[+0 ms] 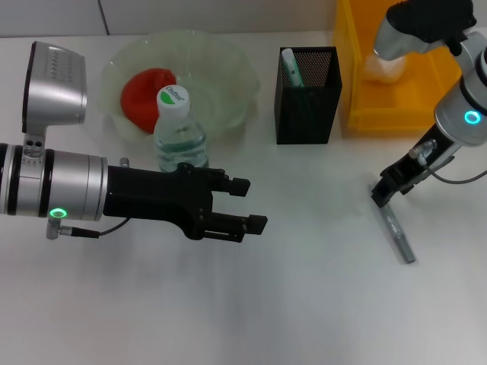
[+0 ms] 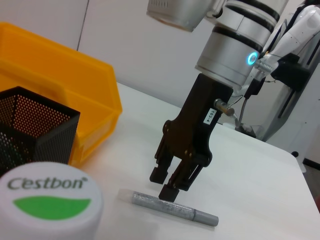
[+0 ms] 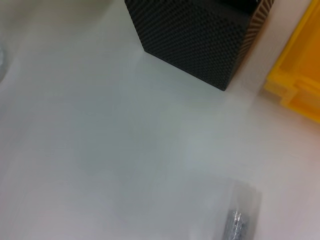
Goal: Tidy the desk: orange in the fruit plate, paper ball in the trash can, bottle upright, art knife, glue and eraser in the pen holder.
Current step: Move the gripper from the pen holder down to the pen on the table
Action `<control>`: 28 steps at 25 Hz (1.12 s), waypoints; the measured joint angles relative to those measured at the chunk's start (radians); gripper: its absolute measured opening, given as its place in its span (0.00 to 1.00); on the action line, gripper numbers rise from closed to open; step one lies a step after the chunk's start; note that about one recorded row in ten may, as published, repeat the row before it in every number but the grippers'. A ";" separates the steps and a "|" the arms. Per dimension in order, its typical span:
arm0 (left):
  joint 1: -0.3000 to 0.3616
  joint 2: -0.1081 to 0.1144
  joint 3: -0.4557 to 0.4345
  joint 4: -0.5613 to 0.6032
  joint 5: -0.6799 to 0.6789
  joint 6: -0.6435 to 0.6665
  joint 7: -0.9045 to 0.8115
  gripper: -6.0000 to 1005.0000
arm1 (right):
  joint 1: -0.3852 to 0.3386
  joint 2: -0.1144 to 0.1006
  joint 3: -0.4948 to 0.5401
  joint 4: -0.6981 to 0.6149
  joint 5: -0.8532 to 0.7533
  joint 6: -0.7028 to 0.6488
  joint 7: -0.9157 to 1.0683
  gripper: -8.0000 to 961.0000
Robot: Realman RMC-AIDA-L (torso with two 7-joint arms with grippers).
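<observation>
The right gripper [image 2: 169, 184], fingers narrowly parted and empty, hangs just above the slim silver-grey art knife [image 1: 398, 235] on the desk; next, I judge, it descends and clamps it.

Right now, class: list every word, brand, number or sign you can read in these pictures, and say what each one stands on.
"Cestbon": printed above a green leaf-shaped mark on the white cap of the bottle; in the head view the same cap print is too small to read.
Small white tag with dark characters on the right gripper: too small to read for certain.
The bottle's label: nothing legible.
No other text is visible.
</observation>
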 joint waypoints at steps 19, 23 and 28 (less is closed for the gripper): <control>0.002 -0.003 -0.001 -0.023 0.000 -0.028 0.027 0.74 | 0.005 0.002 -0.033 0.075 0.000 0.070 0.002 0.37; 0.005 -0.003 -0.001 -0.026 0.000 -0.032 0.028 0.74 | 0.005 0.004 -0.049 0.078 0.003 0.079 0.002 0.37; 0.007 -0.003 -0.005 -0.032 0.000 -0.032 0.029 0.74 | -0.010 0.004 -0.052 0.067 0.027 0.084 -0.010 0.33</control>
